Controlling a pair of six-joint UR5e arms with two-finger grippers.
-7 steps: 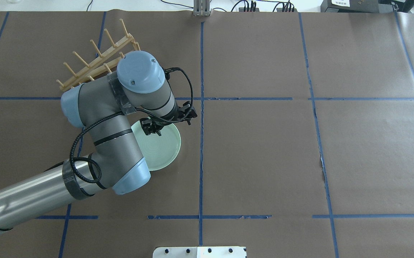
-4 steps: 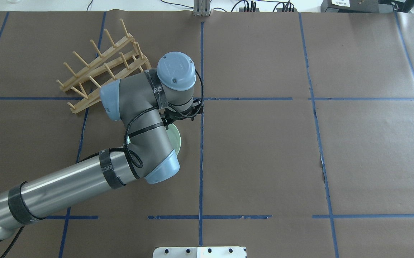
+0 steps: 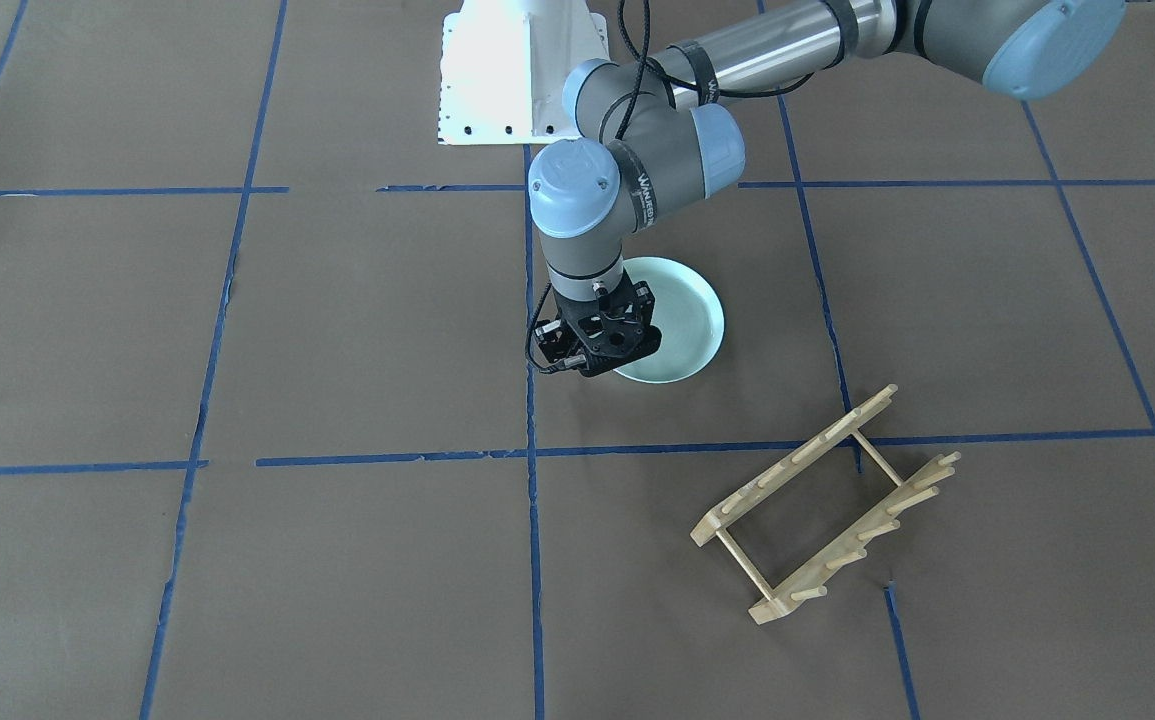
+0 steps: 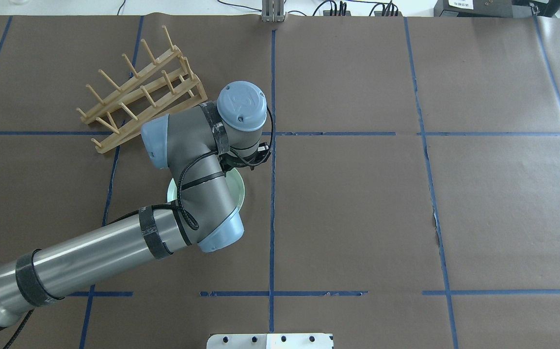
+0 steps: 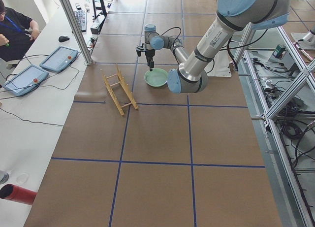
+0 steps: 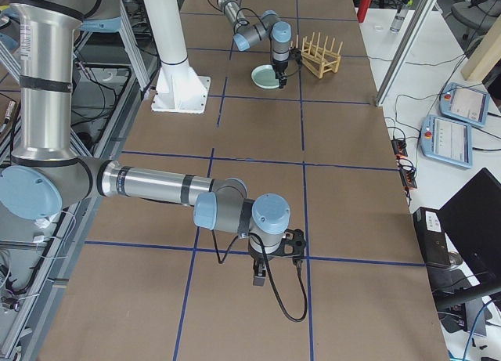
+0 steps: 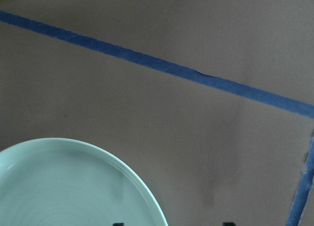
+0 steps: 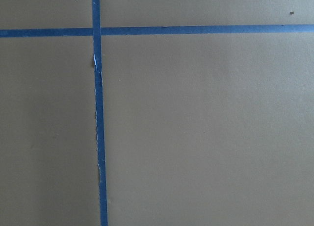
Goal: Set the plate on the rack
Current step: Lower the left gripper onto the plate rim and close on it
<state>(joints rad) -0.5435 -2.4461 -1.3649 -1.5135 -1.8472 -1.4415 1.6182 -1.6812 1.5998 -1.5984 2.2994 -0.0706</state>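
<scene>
The pale mint-green plate lies flat on the brown paper; in the overhead view my left arm covers most of it. My left gripper points straight down over the plate's rim on the side away from my base. In the left wrist view the plate fills the lower left, and two dark fingertips stand well apart at the bottom edge, one over the plate and one outside its rim, so the gripper is open and empty. The light-wood rack stands apart, to the plate's left. My right gripper shows only in the exterior right view; it is empty, but I cannot tell whether it is open or closed.
The white robot base plate sits at my edge of the table. Blue tape lines grid the brown paper. An operator sits by control tablets off the table's far edge.
My left wrist has turned a little and come down lower over the plate's far rim. Plate and rack have not moved.
</scene>
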